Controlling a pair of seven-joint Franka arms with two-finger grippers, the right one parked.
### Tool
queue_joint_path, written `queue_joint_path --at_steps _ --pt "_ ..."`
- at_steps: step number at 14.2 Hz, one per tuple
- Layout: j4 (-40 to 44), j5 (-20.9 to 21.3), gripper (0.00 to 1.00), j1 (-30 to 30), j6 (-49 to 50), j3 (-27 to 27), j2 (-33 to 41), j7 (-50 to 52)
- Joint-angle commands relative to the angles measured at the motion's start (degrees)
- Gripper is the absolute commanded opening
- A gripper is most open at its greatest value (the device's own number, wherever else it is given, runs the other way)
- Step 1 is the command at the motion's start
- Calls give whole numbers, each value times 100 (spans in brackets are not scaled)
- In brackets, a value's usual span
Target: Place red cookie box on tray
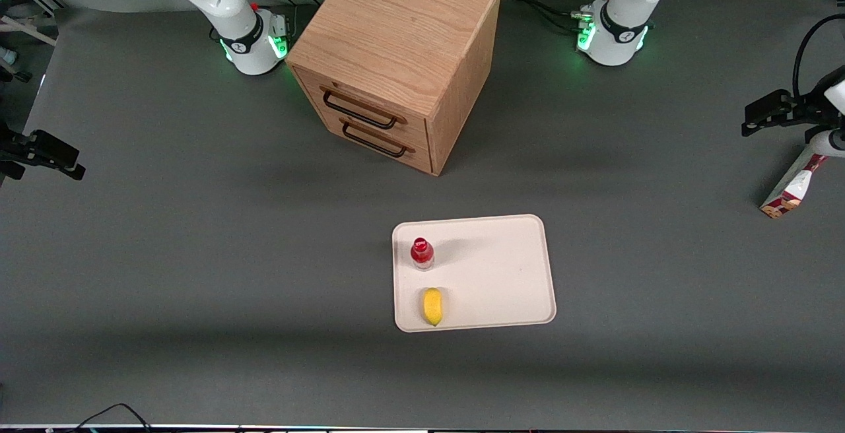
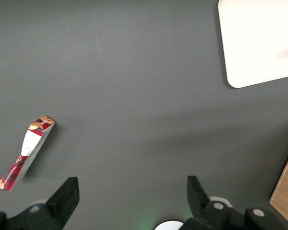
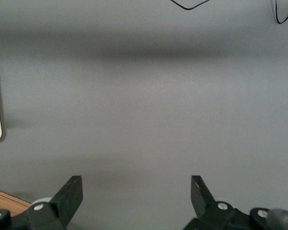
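Note:
The red cookie box (image 1: 790, 189) lies on the grey table at the working arm's end, dark red and white; its upper end is hidden by my arm. It also shows in the left wrist view (image 2: 26, 151), seen edge-on as a narrow strip. My left gripper (image 1: 759, 116) hangs high above the table close to the box, open and empty (image 2: 133, 191); the box lies off to one side of the fingers, not between them. The cream-white tray (image 1: 502, 268) lies mid-table, nearer the front camera than the cabinet; a corner of it shows in the left wrist view (image 2: 259, 43).
On the tray stand a small red-capped bottle (image 1: 422, 253) and a yellow fruit (image 1: 432, 305), both at its parked-arm end. A wooden two-drawer cabinet (image 1: 403, 57) stands between the arm bases; its edge shows in the left wrist view (image 2: 285, 187).

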State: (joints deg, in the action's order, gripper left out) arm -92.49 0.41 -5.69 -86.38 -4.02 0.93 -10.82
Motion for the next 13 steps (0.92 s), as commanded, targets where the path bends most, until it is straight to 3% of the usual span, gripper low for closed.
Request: queue_joint_path --at_steps 1,6,8,11,13 --pt "21 3 100 -55 94 -90 56 142" --pt "65 46 100 -81 209 32 39 90" --pt "169 99 100 -81 262 470 39 -94" --pt "205 467 100 -90 140 1330 -119 -1909" --pt "170 495 100 -99 -158 1919 -382 -3008"
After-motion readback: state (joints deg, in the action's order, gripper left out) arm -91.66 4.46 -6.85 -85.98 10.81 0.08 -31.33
